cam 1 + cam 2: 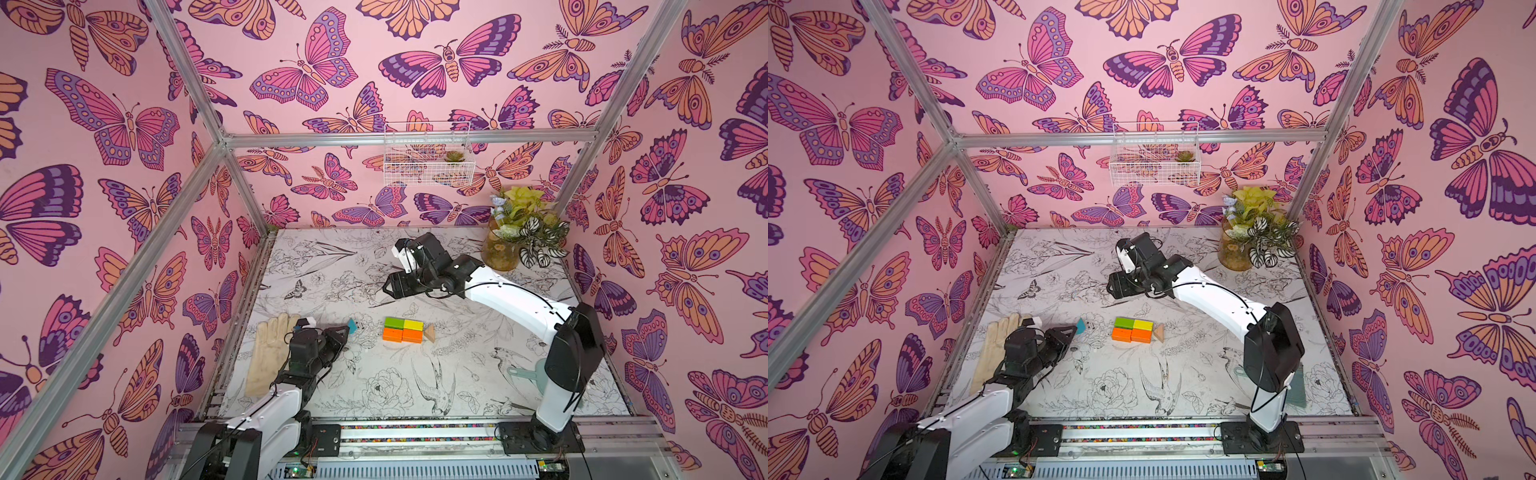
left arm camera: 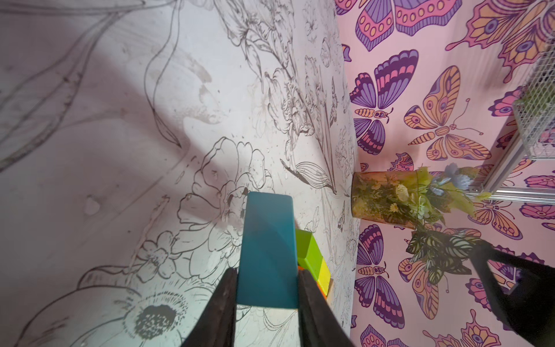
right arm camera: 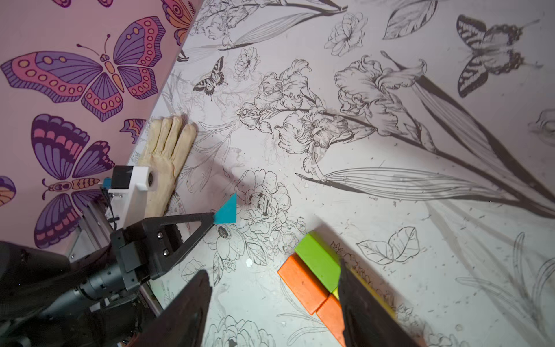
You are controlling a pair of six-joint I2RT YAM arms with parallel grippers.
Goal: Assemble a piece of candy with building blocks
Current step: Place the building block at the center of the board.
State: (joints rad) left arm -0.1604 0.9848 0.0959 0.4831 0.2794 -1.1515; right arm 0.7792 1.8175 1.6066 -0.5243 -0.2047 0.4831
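Left fingers [image 2: 222, 306] grip teal wedge [image 2: 267, 255], arm [image 1: 274, 399] low | right fingers [image 3: 186, 309] spread wide, arm [image 1: 511, 299] raised

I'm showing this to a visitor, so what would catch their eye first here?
The pink butterfly walls all round. Then the bright green, yellow and orange block rectangle mid-table, a tan wedge at its right end, and the left claw holding a teal wedge left of it.
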